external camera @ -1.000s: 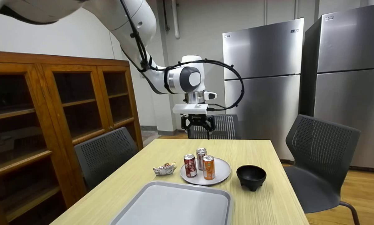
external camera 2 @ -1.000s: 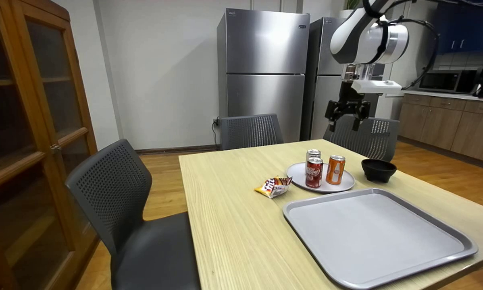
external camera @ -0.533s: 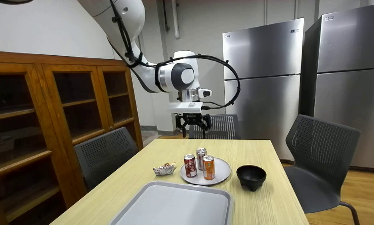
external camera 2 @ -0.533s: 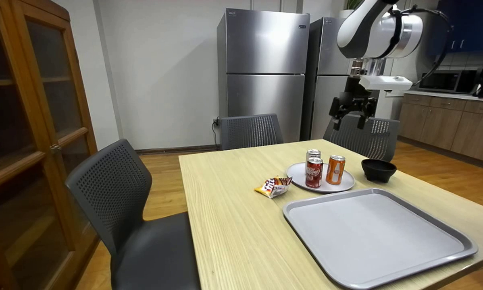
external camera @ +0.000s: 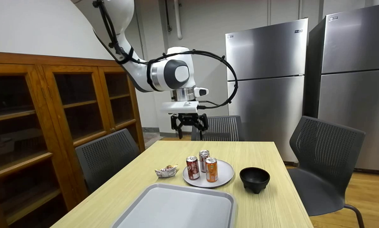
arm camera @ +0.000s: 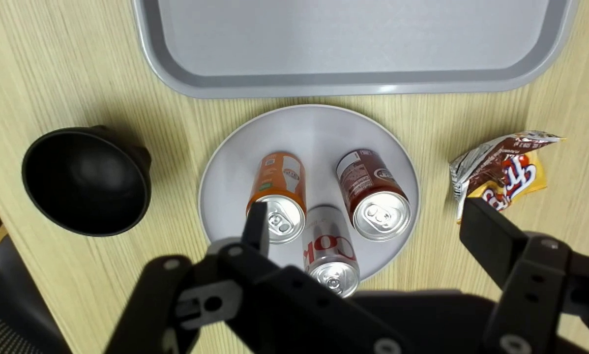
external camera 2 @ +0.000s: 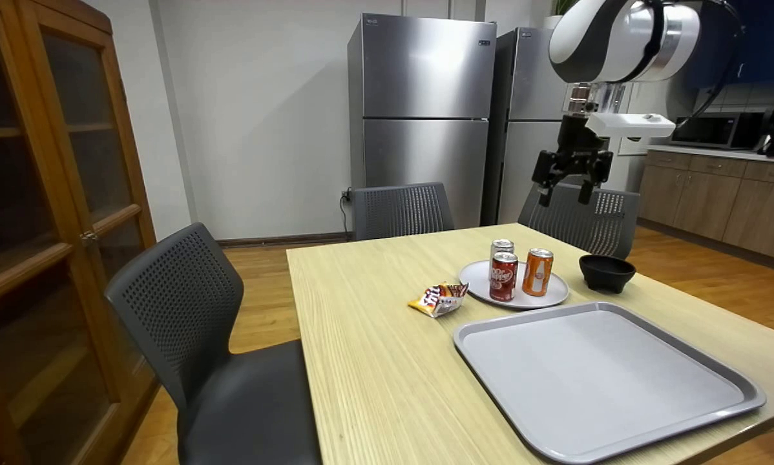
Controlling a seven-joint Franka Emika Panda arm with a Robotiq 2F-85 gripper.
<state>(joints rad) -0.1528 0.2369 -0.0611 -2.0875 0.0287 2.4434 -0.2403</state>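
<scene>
Nearest in both exterior views, a large rectangular grey plastic tray [external camera 2: 610, 381] with rounded corners lies flat on a pale wood-grained counter [external camera: 259, 152]. Just past its rim, with a narrow strip of wood grain showing between them in the wrist view, sits a round pale grey plate [arm camera: 314, 125] that carries three small metal drink cans, all upright: a bright orange can [external camera: 212, 171] with a white bottle shape on it and a dark red can [external camera: 193, 167] with white lettering stand toward the tray; a silver can [arm camera: 329, 246] with red lettering stands on the plate's far side, close to both, though whether it touches either is hard to tell. Flanking the plate, apart from its edge, are a crumpled brown-and-yellow foil chip packet [external camera 2: 440, 299], on the dark red can's side, and a round black bowl [external camera: 254, 183] on short feet, on the orange can's side.

Farther back, a black two-fingered pincer [external camera: 190, 136] hangs in the air with its fingers parted wide, well above the cans; the silver can is the one nearest to it. It points down from a white and dark grey jointed robot arm [external camera: 180, 72]. Beyond it, at the counter's far end, stands a dark grey plastic chair [external camera: 227, 126] with a perforated back. Farthest off are two tall stainless-steel refrigerators [external camera: 267, 57] in front of a grey-white wall [external camera: 246, 15].
</scene>
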